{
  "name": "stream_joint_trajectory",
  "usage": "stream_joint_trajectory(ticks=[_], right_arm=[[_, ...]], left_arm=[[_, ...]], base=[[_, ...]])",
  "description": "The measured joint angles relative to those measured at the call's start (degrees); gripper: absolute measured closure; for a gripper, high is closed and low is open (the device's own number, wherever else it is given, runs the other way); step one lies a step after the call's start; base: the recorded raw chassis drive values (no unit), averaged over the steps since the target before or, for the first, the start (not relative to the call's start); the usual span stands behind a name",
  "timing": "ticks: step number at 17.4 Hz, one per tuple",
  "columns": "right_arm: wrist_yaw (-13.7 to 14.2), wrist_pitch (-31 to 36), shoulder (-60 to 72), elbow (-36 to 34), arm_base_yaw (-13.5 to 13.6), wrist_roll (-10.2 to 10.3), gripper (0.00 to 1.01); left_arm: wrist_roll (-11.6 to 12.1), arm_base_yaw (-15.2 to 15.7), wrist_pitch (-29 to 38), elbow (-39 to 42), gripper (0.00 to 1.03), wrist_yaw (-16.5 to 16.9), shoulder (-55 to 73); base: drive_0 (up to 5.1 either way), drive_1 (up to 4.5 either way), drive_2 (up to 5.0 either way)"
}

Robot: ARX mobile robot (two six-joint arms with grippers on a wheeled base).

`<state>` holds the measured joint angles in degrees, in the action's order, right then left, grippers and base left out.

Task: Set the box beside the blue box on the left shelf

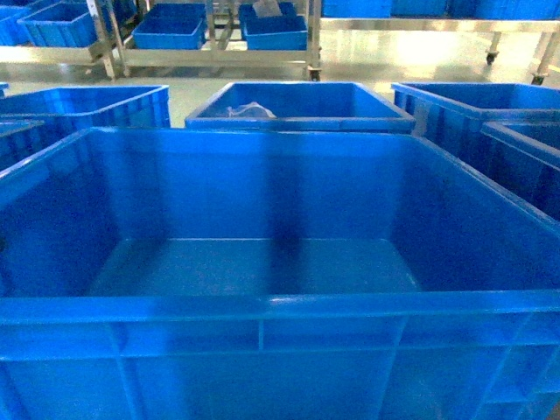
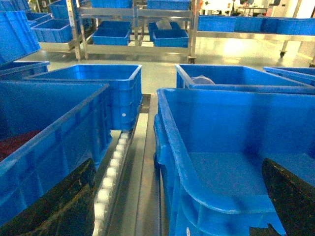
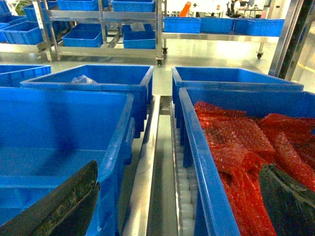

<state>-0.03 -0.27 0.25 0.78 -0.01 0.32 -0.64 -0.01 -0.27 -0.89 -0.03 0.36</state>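
Below the frame edges, both wide-spread pincers are cut off, straddling the box (image 1: pixel 262 262) walls.

A blue crate (image 1: pixel 297 107) directly behind holds a crumpled clear plastic bag (image 1: pixel 249 111). To the right, another blue crate (image 3: pixel 256 147) is heaped with red bubble wrap (image 3: pixel 246 142), and behind it stands a further blue crate (image 3: pixel 231 78). On the left, a blue crate (image 2: pixel 98 83) sits beside a nearer one (image 2: pixel 44 142). Across the glossy floor (image 1: pixel 411 57), wheeled steel racks (image 1: pixel 210 35) carry smaller blue bins (image 1: pixel 171 31), one (image 1: pixel 273 33) with pale contents
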Motion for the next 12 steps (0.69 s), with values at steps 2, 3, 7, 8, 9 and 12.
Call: stream_joint_trajectory(ticks=[2,3,7,8,9,12], right_arm=[[0.0,0.0,0.0,0.0,0.0,0.0,0.03],[0.0,0.0,0.0,0.0,0.0,0.0,0.03],[0.0,0.0,0.0,0.0,0.0,0.0,0.03],[0.0,0.0,0.0,0.0,0.0,0.0,0.03],[0.0,0.0,0.0,0.0,0.0,0.0,0.03],[0.0,0.0,0.0,0.0,0.0,0.0,0.03]], left_arm=[[0.0,0.0,0.0,0.0,0.05,0.0,0.0],[0.0,0.0,0.0,0.0,0.05,0.0,0.0],[0.0,0.0,0.0,0.0,0.05,0.0,0.0],[0.0,0.0,0.0,0.0,0.05,0.0,0.0],[0.0,0.0,0.0,0.0,0.05,0.0,0.0],[0.0,0.0,0.0,0.0,0.05,0.0,0.0]], base=[[0.0,0.0,0.0],[0.0,0.0,0.0],[0.0,0.0,0.0],[0.0,0.0,0.0],[0.0,0.0,0.0],[0.0,0.0,0.0]])
